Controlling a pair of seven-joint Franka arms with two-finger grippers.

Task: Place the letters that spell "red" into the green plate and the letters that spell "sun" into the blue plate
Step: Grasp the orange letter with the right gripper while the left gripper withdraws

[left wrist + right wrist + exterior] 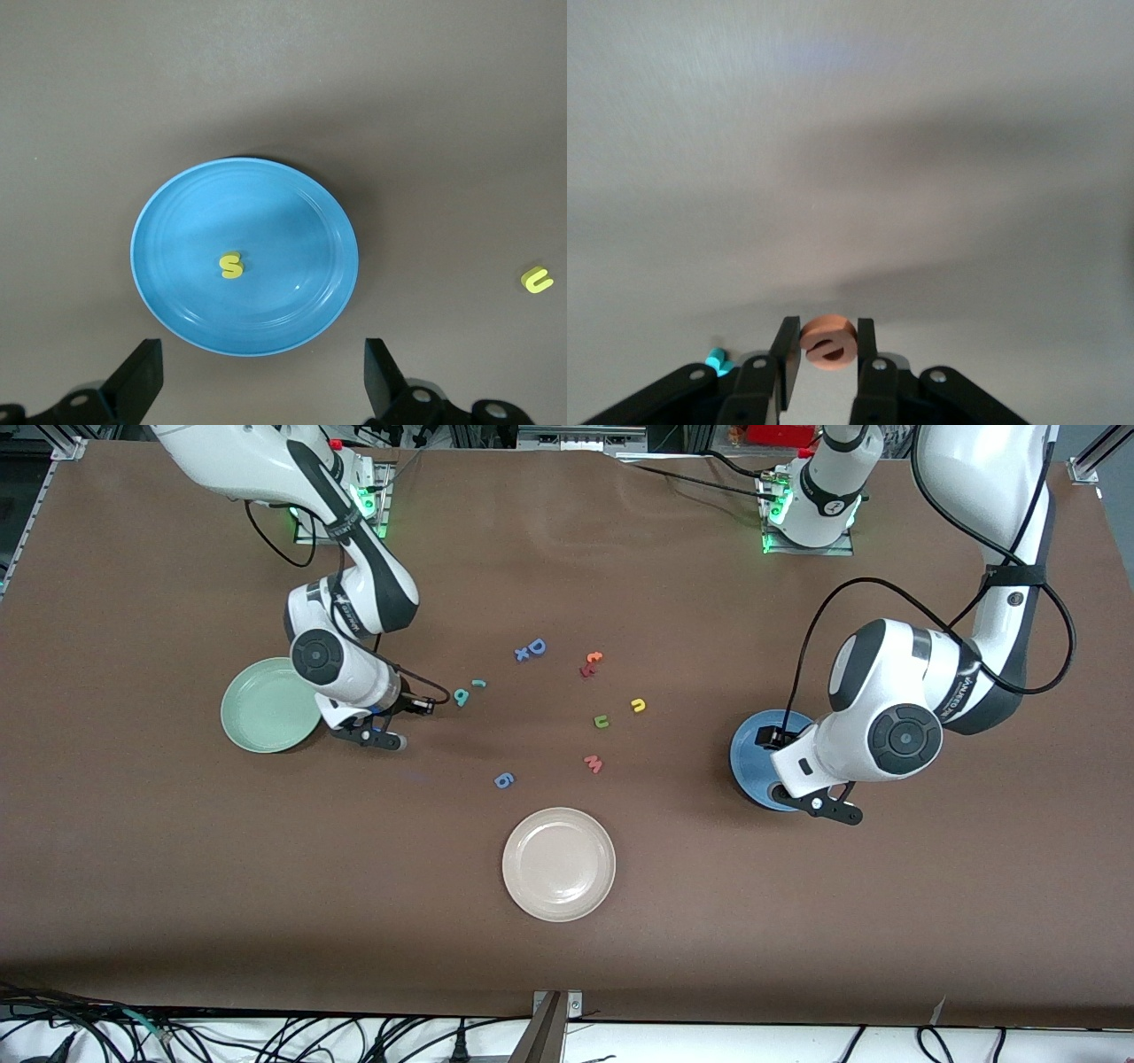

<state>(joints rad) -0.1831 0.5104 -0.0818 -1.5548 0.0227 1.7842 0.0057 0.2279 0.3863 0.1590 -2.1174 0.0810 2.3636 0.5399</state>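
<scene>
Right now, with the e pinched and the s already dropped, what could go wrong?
The right end effector holds the orange e by its edges beside the green plate; it could slip out. The teal d lies close by and could get knocked. The open left end effector could nudge the blue plate.

Quick count from what I can see: three plates, one green, one blue, one cream-white.

Letters: twelve pieces showing.
- Teal: d and thin r
- Yellow: s in the blue plate, n
- One each: green u, orange e, pink w, blue 6, blue D-with-x, red-orange pair
</scene>
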